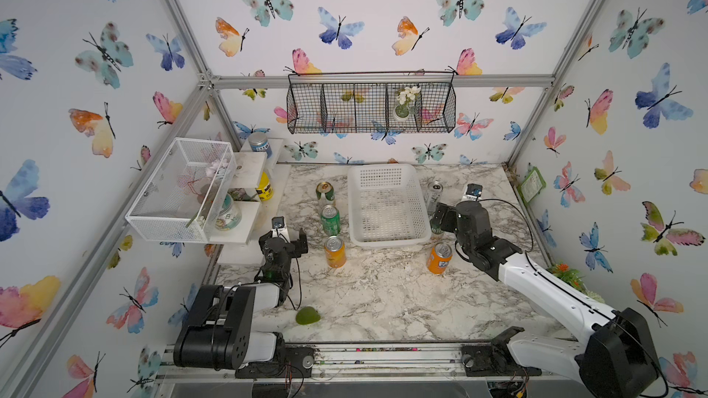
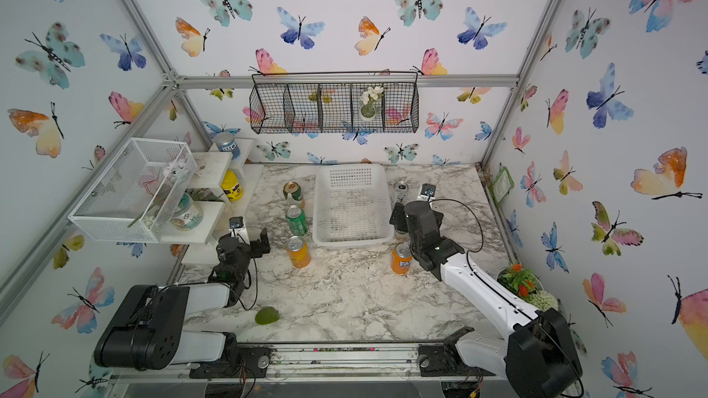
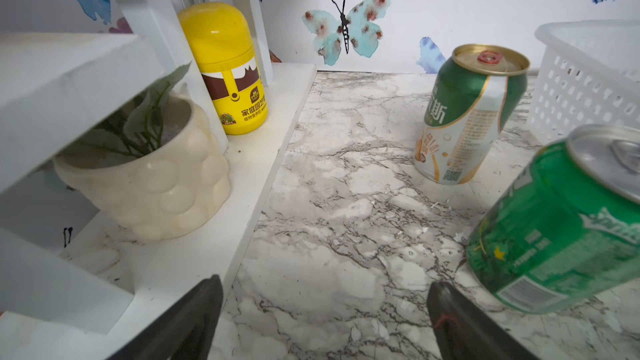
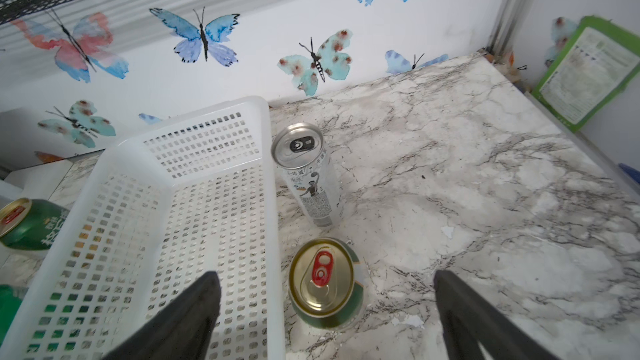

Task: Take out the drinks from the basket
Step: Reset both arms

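Right tool [image 4: 325, 274] spread, clear above gold-top can [image 4: 327, 292] parked beside basket [image 4: 204, 147]; left tool [image 3: 325, 282] spread, empty. Basket bare, cans [image 1: 335, 251] flank it on desk [image 1: 383, 300], each arm's side: likely done.

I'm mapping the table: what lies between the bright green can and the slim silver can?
The white basket lies between the bright green can and the slim silver can, as both top views show.

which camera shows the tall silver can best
The right wrist view: the tall silver can stands close, top and label clear, beside the basket. Both top views show it small and far. The left wrist view misses it.
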Available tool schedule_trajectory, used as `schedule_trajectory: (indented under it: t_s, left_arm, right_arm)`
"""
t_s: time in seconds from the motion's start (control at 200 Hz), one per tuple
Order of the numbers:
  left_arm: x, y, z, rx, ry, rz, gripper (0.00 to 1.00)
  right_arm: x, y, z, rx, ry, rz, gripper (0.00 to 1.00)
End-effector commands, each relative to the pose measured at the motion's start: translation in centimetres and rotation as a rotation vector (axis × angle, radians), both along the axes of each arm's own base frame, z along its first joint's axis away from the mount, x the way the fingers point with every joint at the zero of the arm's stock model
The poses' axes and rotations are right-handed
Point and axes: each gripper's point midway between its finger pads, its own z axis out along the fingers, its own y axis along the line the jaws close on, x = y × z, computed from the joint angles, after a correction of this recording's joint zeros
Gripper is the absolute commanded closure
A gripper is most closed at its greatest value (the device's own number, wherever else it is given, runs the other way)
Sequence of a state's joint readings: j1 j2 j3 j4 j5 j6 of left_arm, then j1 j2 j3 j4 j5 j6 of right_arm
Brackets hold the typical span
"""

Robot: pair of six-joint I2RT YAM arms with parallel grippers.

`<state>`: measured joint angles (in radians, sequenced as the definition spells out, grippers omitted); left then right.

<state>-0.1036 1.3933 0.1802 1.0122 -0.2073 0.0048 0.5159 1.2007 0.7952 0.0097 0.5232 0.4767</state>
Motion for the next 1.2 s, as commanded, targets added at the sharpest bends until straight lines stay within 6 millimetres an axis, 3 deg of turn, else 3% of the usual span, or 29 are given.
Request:
schedule_trajectory:
  t_s: [0.0,0.065,0.105,0.175,0.225,0.305,0.486,0.596,0.771,0.936,1.011,1.121,1.196]
  left_arm:
    - [0.3,0.8,2.6,0.006,-0.12,0.069,0.01]
    - [0.4,0.9,2.6,0.001,-0.124,0.07,0.01]
    - [0.4,0.9,2.6,0.002,-0.119,0.07,0.01]
    - [0.4,0.9,2.6,0.001,-0.12,0.07,0.01]
    - [0.5,0.9,2.5,0.002,-0.116,0.07,0.01]
    - [0.5,0.9,2.6,0.001,-0.118,0.07,0.01]
    - [0.5,0.9,2.5,-0.001,-0.113,0.067,0.01]
    - [0.5,0.9,2.5,-0.001,-0.114,0.067,0.01]
    - [0.6,0.9,2.5,-0.002,-0.112,0.067,0.01]
    - [0.6,0.9,2.5,-0.002,-0.112,0.066,0.01]
    - [0.6,0.9,2.5,-0.003,-0.113,0.066,0.01]
    - [0.6,0.9,2.5,-0.001,-0.112,0.066,0.01]
    - [0.6,0.9,2.5,-0.003,-0.111,0.066,0.01]
  right_arm:
    - [0.8,-3.1,1.9,-0.083,-0.086,-0.184,0.01]
    - [0.8,-4.9,2.0,-0.136,-0.112,-0.289,0.02]
    - [0.8,-6.0,2.0,-0.175,-0.126,-0.342,0.1]
    - [1.7,-5.6,1.7,-0.302,-0.142,-0.254,0.16]
    - [2.2,-5.1,1.1,-0.397,-0.168,-0.182,0.17]
    - [2.2,-6.3,0.0,-0.473,-0.231,-0.195,0.08]
    - [3.1,-10.2,-5.6,-0.394,-0.11,-0.222,0.04]
    - [1.9,-11.5,-6.3,-0.395,-0.115,-0.222,0.04]
    - [1.4,-11.9,-8.1,-0.339,-0.103,-0.165,0.02]
    - [0.5,-15.3,-9.8,-0.286,-0.095,-0.395,0.01]
    - [0.7,-16.4,-10.5,-0.237,-0.092,-0.402,0.01]
    - [1.8,-15.5,-11.1,-0.209,-0.065,-0.305,0.01]
    - [2.6,-13.8,-11.1,-0.213,-0.081,-0.181,0.02]
